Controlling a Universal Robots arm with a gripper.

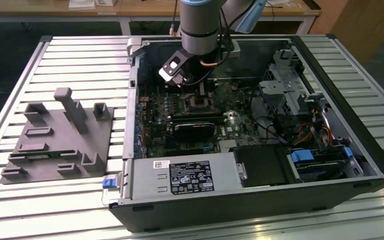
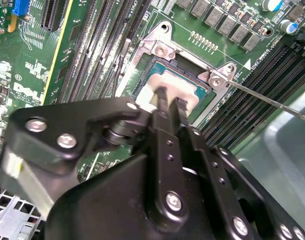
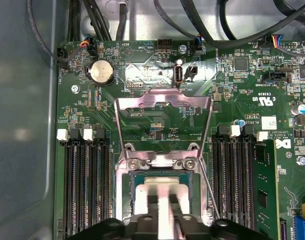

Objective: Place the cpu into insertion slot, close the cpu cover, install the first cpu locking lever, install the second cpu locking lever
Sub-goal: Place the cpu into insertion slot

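Observation:
The cpu (image 3: 162, 186), a flat chip with a silver top, lies inside the insertion slot (image 3: 126, 200) on the green board; in the second wrist view the cpu (image 2: 185, 85) sits level within the silver rim of the insertion slot (image 2: 160, 47). The cpu cover (image 3: 142, 100) stands swung open, away from the socket. My gripper (image 2: 170, 101) hovers right over the chip's top, its black fingers (image 3: 153, 202) drawn close together with nothing between them. Thin wire levers (image 2: 272, 102) stick out beside the socket, unlatched. In the exterior view the gripper (image 1: 199, 92) is low inside the case above the insertion slot (image 1: 199, 103).
Long black memory slots (image 3: 85, 185) flank the socket on both sides. A black graphics card (image 1: 195, 131), a labelled power supply (image 1: 188, 177) and a drive cage (image 1: 285, 95) crowd the case. A grey fixture (image 1: 52, 140) sits on the slatted table at the exterior view's left.

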